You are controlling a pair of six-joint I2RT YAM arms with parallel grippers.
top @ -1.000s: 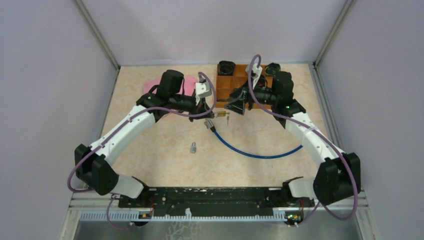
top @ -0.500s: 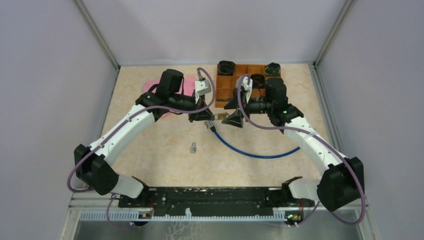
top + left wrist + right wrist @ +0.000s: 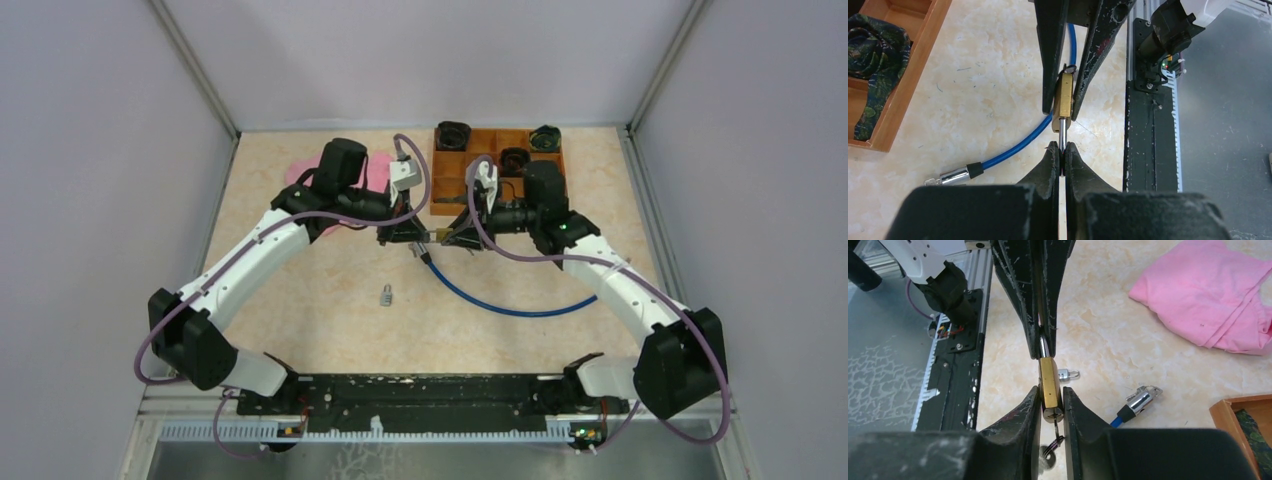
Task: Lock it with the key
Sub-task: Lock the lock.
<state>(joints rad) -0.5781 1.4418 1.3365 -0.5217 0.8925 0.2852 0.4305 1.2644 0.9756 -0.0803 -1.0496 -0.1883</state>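
Note:
A brass padlock point(image 3: 1049, 382) hangs in the air between the two arms, seen also in the top view point(image 3: 437, 232). My left gripper point(image 3: 1061, 152) is shut on its silver shackle point(image 3: 1062, 136). My right gripper point(image 3: 1050, 399) is shut on the padlock's body point(image 3: 1064, 97), one finger against each flat side. A thin dark key point(image 3: 1053, 426) sticks out of the keyhole at the padlock's bottom end. It hangs between the right fingers with a ring and a round grey piece point(image 3: 1045, 459) below it.
A small silver padlock point(image 3: 385, 295) lies on the table nearer the arms' bases. A blue cable point(image 3: 510, 305) curves across the table, its metal end point(image 3: 1138, 401) under the grippers. A pink cloth point(image 3: 1218, 300) lies at the back left, and a wooden tray point(image 3: 452, 168) at the back.
My right gripper has swung away from the tray to the padlock, and its fingers have closed from wide open onto the body. The left arm has held still.

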